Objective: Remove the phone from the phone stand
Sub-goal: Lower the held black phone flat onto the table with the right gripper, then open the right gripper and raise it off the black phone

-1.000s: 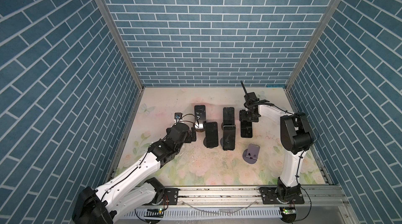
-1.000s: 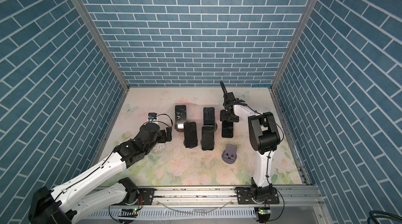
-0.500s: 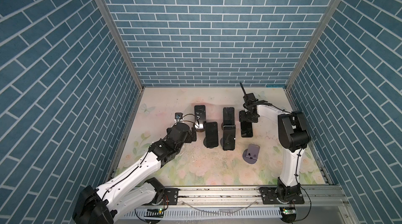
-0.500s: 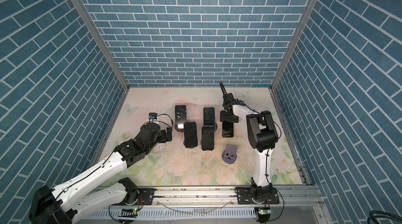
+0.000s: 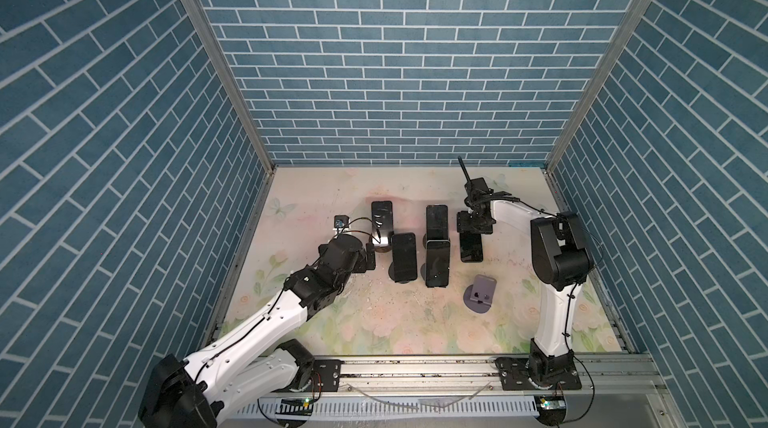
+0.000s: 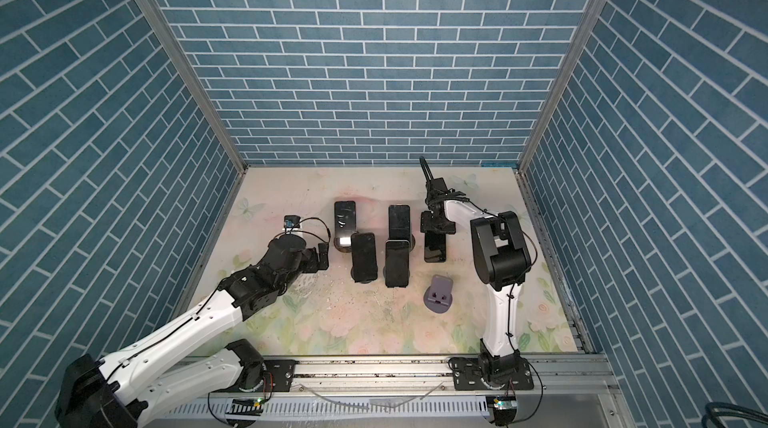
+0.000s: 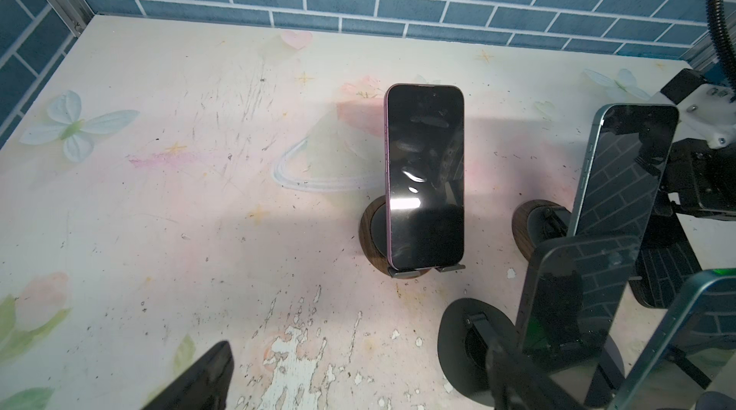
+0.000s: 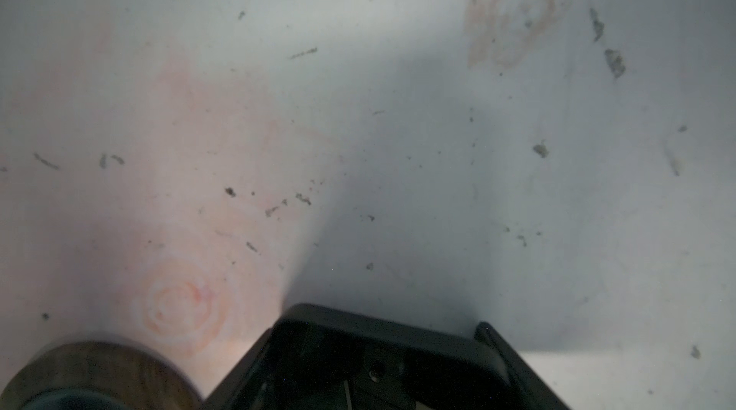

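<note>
A dark phone (image 5: 471, 247) is behind the empty grey-purple phone stand (image 5: 481, 293), apart from it. My right gripper (image 5: 473, 225) is shut on the phone's far end. In the right wrist view, the phone's black edge (image 8: 378, 352) spans the space between the fingers. I cannot tell whether its near end touches the table. My left gripper (image 5: 370, 258) is open and empty, left of the row of phones. In the left wrist view it faces a phone (image 7: 425, 177) upright on a round wooden stand (image 7: 372, 224).
Several other dark phones stand on stands mid-table: back left (image 5: 382, 218), front left (image 5: 404, 256), back middle (image 5: 436, 223), front middle (image 5: 437, 263). Blue brick walls (image 5: 395, 72) close off three sides. A metal rail (image 5: 415, 372) runs along the front edge.
The right arm's elbow has shifted slightly toward the back and left, its gripper still on the phone. The left arm has not moved.
</note>
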Motion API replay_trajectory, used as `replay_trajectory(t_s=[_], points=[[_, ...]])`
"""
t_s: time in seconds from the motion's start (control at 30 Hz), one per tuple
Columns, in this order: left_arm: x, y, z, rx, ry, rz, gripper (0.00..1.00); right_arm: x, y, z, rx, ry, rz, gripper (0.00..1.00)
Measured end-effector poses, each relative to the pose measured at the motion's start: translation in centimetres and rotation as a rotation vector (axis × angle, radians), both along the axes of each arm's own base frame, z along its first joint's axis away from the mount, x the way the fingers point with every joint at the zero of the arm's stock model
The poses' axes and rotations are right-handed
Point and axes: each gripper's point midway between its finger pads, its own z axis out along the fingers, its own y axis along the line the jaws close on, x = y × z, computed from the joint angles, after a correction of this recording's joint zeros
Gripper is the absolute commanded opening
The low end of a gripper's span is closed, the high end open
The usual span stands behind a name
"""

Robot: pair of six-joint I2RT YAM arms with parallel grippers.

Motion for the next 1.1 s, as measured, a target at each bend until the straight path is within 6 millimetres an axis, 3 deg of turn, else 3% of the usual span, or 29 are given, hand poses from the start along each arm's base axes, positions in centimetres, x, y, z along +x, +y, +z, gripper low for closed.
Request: replay_trajectory(t_s=[0.47,1.1], points=[[-0.08,0.06,0.08,-0.001,-0.001,-0.001,1.00,0.11,-0.01,0.02,-0.001,0.004,-0.009,0.78],[-0.16,0.13,0.36,-0.002,-0.008,-0.003,1.00,0.32,-0.04,0.07,-0.003,0.010,-0.029,0.78]])
